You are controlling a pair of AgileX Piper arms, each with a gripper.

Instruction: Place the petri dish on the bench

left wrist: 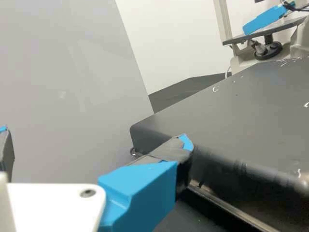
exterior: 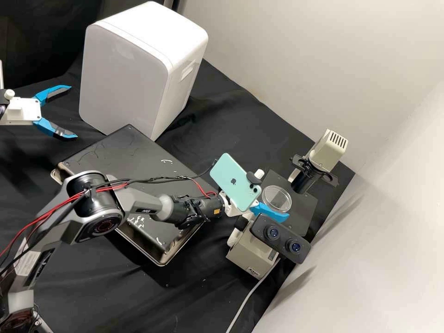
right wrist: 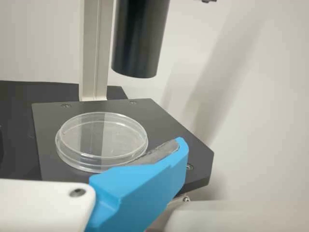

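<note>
Right gripper (exterior: 273, 201) held at microscope stage (exterior: 303, 210), fingers spread, one finger (right wrist: 145, 179) just beside rim of petri dish (right wrist: 101, 140), laid flat on stage. Left gripper (exterior: 71, 112) held over table (exterior: 222, 115) near tray (exterior: 134, 152), fingers parted.

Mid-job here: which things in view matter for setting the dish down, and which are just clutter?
Job: petri dish on the microscope stage; right gripper at it; black bench.
Lying about: white box; metal tray; left gripper, near the box.
</note>
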